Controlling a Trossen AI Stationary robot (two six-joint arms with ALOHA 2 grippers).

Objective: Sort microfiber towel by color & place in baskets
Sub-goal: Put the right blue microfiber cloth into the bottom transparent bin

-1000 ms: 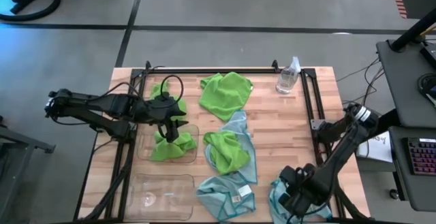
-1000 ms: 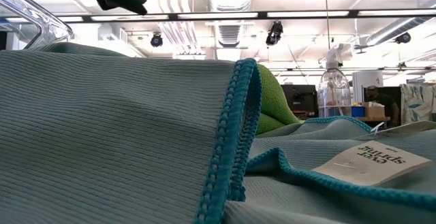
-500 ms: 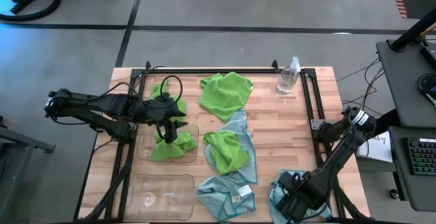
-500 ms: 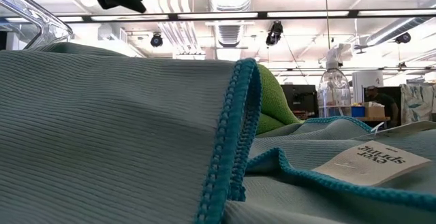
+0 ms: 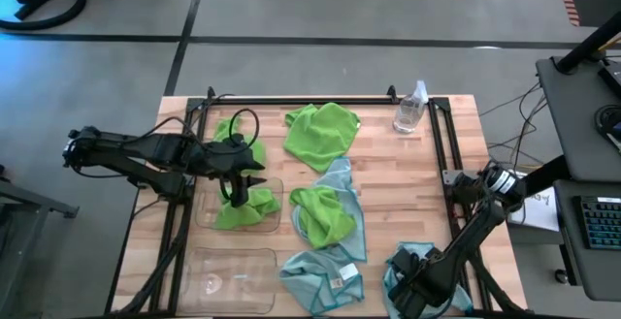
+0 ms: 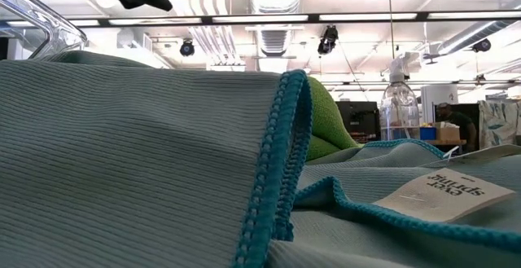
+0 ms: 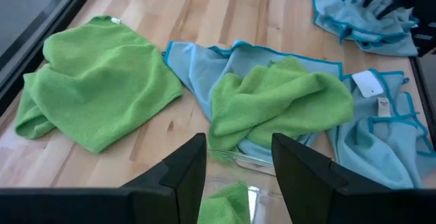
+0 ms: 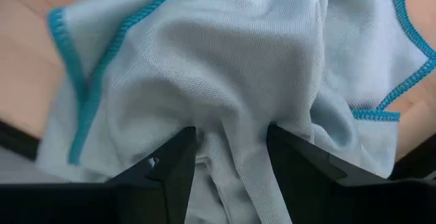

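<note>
My left gripper hangs open over the far clear basket. A lime green towel lies bunched in that basket. The near basket stands beside it toward the table's near edge. My right gripper points down, open, at the near right corner, on a crumpled pale blue towel. Mid-table, a green towel lies on a blue one. A tagged blue towel lies nearer. Further green towels lie at the far side. My right gripper comes from above, pointing down, onto the bunched middle of the pale blue towel. Its open fingers stand on either side of a raised fold and sink against the cloth. The towel lies slack on the table.
A clear spray bottle stands at the far right. Black rails run along the table's left and right sides. Bare wood shows between the middle towels and the right rail.
My right gripper has come down and toward the table's near edge, onto the pale blue towel at the near right corner. The towels have stayed where they were.
</note>
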